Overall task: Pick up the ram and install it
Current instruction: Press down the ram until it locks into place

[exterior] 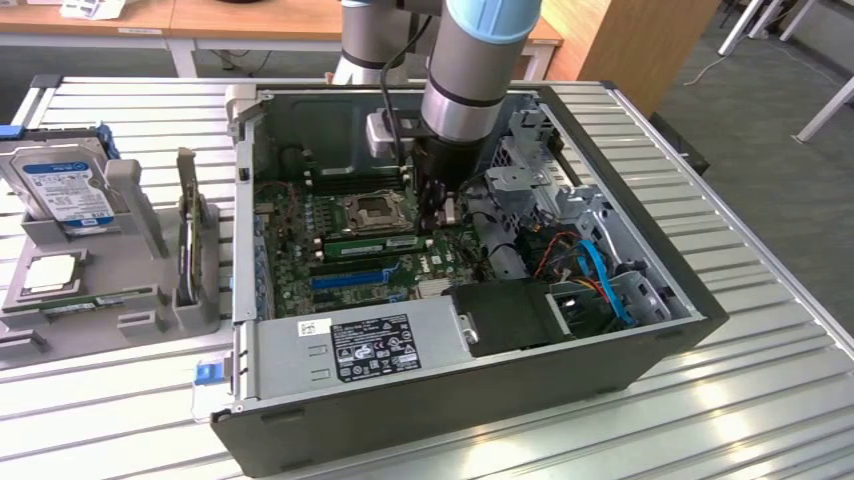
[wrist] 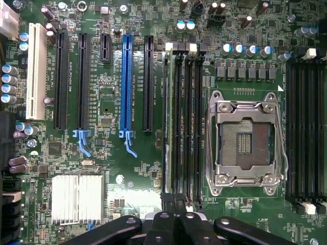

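One arm reaches down into the open computer case (exterior: 641, 300), its gripper (exterior: 439, 212) just beside the CPU socket (exterior: 370, 212) with its fingers drawn together. Beside that socket on the motherboard (wrist: 112, 168), the ram (wrist: 167, 117) stands on edge in the slot bank, directly below the gripper (wrist: 176, 224), whose fingers touch its end.

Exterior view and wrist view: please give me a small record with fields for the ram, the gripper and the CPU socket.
ram: standing on edge in a memory slot beside the CPU socket
gripper: shut, over one end of the ram; contact cannot be told
CPU socket: no chip in it
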Robot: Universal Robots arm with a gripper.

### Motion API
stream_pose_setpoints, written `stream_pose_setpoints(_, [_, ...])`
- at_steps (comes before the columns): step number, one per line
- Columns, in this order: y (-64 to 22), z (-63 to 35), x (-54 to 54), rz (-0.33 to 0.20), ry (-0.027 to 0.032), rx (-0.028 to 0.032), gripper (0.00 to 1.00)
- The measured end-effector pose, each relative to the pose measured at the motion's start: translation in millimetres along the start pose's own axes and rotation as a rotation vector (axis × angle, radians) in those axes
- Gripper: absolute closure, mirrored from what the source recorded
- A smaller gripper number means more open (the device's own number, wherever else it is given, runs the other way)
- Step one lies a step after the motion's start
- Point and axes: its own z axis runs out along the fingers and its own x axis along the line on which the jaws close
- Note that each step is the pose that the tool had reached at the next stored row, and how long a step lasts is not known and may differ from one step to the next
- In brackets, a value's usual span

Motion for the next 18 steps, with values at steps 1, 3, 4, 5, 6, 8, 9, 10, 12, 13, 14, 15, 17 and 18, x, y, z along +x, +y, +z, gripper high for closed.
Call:
stream_pose_setpoints(1, [0.0,0.0,0.0,0.0,0.0002,-0.0001,0.9])
stream_pose_setpoints(3, [0.0,0.0,0.0,0.0,0.0003,-0.0001,0.9])
stream_pose_setpoints(4, [0.0,0.0,0.0,0.0,0.0003,-0.0001,0.9])
stream_pose_setpoints(5, [0.0,0.4,0.0,0.0,0.0001,0.0,0.9])
stream_pose_setpoints(6, [0.0,1.0,0.0,0.0,-0.0002,0.0001,0.9])
stream_pose_setpoints(8, [0.0,1.2,0.1,0.0,0.0002,-0.0001,0.9])
stream_pose_setpoints(9, [0.0,1.2,0.1,0.0,0.0002,-0.0001,0.9])
stream_pose_setpoints(10, [0.0,1.2,0.1,0.0,0.0002,-0.0001,0.9])
stream_pose_setpoints(12, [0.0,1.5,0.1,0.0,0.0002,-0.0001,0.9])
stream_pose_setpoints(13, [-0.1,1.9,0.2,0.0,0.0003,-0.0001,0.9])
stream_pose_setpoints(14, [0.0,2.1,0.2,0.0,0.0003,-0.0001,0.9])
stream_pose_setpoints(15, [-0.1,2.3,0.2,0.0,0.0004,-0.0001,0.9])
stream_pose_setpoints(17, [-0.1,2.7,0.2,0.0,0.0003,-0.0001,0.9])
stream_pose_setpoints(18, [-0.1,2.8,0.2,0.0,0.0003,-0.0001,0.9])
